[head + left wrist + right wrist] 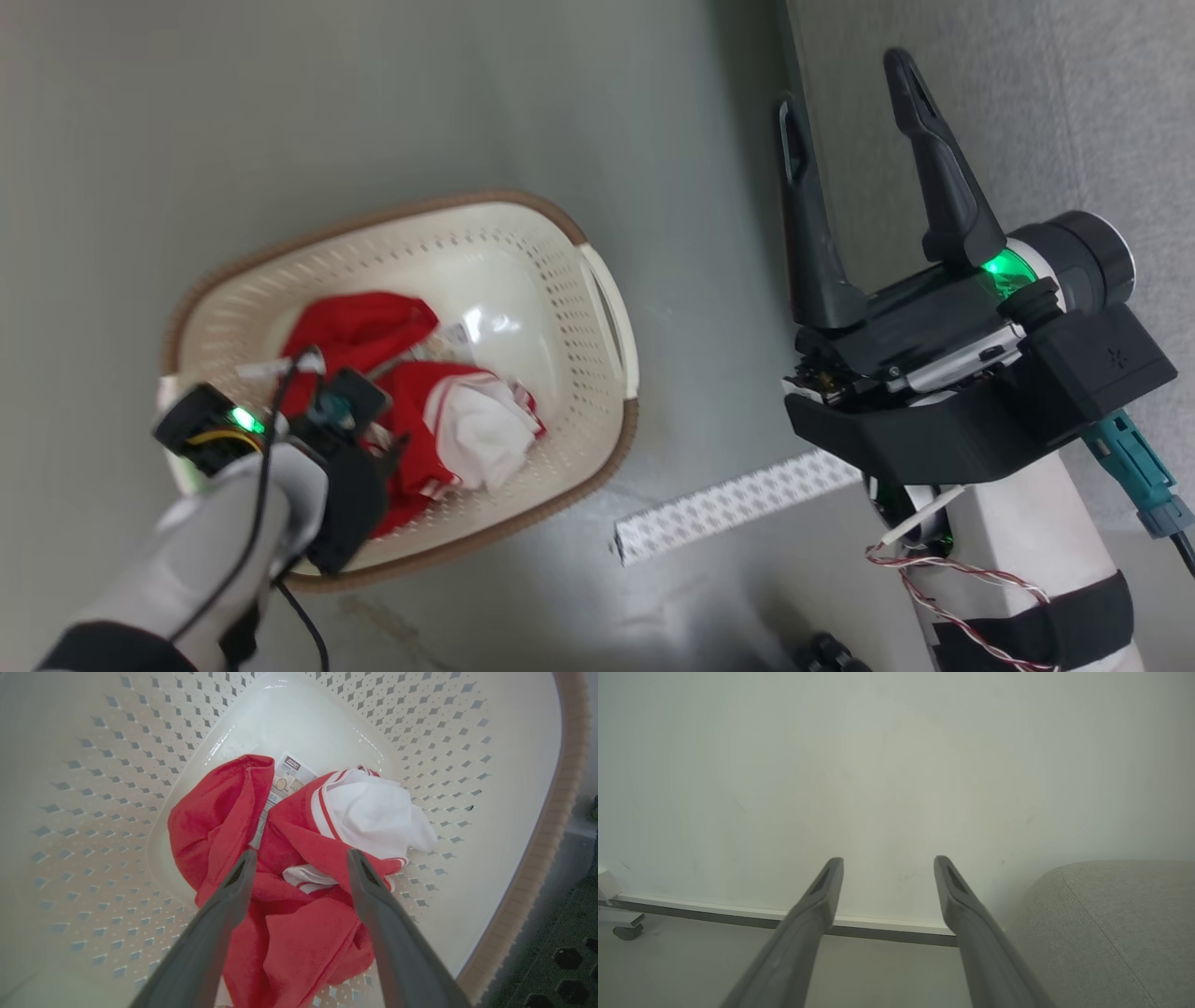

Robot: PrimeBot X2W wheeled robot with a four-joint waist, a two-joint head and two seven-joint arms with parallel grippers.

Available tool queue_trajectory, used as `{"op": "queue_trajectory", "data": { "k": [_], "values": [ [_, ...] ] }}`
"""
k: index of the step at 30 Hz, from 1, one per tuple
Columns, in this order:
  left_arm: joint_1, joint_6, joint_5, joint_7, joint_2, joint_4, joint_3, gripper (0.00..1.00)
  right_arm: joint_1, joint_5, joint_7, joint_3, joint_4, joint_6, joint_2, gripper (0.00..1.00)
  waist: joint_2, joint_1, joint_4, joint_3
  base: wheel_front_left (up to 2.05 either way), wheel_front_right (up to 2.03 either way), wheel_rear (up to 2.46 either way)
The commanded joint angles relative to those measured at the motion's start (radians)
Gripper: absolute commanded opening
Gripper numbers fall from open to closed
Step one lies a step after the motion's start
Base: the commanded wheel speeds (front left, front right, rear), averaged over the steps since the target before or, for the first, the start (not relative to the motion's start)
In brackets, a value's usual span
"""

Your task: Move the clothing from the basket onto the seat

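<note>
Grey floor [644, 103] under cream basket [546, 257]. Inside, crumpled red clothing [299, 938], white-striped. Jaws wide on left gripper [301, 856], right gripper [888, 861].

A: Basket [523, 252]?
B: Set on the floor [373, 93], left of the seat [1055, 103].
A: Clothing [439, 411]?
B: Piled in the basket, on its bottom. The left end effector [301, 856] is positioned just above it.
A: Right end effector [845, 89]?
B: Held at the seat's edge. A strip [728, 509] is laid on the floor between basket and seat.

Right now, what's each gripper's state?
Left gripper: open over the red clothing in the basket, holding nothing.
Right gripper: open, empty, by the seat.
</note>
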Motion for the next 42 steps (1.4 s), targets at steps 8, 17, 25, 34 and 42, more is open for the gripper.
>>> {"op": "queue_trajectory", "data": {
  "k": [8, 17, 25, 34, 42],
  "values": [
    [-0.107, 0.000, -0.085, 0.071, 0.000, 0.092, -0.057, 1.00, -0.057, -0.013, -0.001, 0.039, -0.002, 0.000, 0.019, 1.00, -0.0003, -0.0002, -0.075, 0.165, 0.00, 0.00, 0.00],
    [-0.157, 0.019, -0.116, 0.119, -0.040, 0.199, -0.074, 1.00, -0.100, -0.014, -0.001, 0.057, -0.015, 0.000, 0.027, 1.00, -0.0003, -0.0002, -0.087, 0.230, 0.00, 0.00, 0.00],
    [-0.170, 0.024, -0.110, 0.120, -0.064, 0.260, -0.090, 0.67, -0.101, -0.006, -0.001, 0.058, -0.015, 0.000, 0.034, 1.00, -0.0003, -0.0002, -0.094, 0.248, 0.00, 0.00, 0.00],
    [-0.182, 0.016, -0.134, 0.038, -0.071, 0.280, -0.086, 0.00, -0.097, 0.002, -0.001, 0.053, -0.004, 0.000, 0.040, 1.00, -0.0003, -0.0002, -0.090, 0.238, 0.00, 0.00, 0.00],
    [-0.164, 0.034, -0.158, -0.121, -0.073, 0.263, -0.056, 0.00, -0.082, -0.008, -0.001, 0.039, 0.005, 0.000, 0.034, 1.00, -0.0003, -0.0002, -0.048, 0.189, 0.00, 0.00, 0.00]
  ]
}}
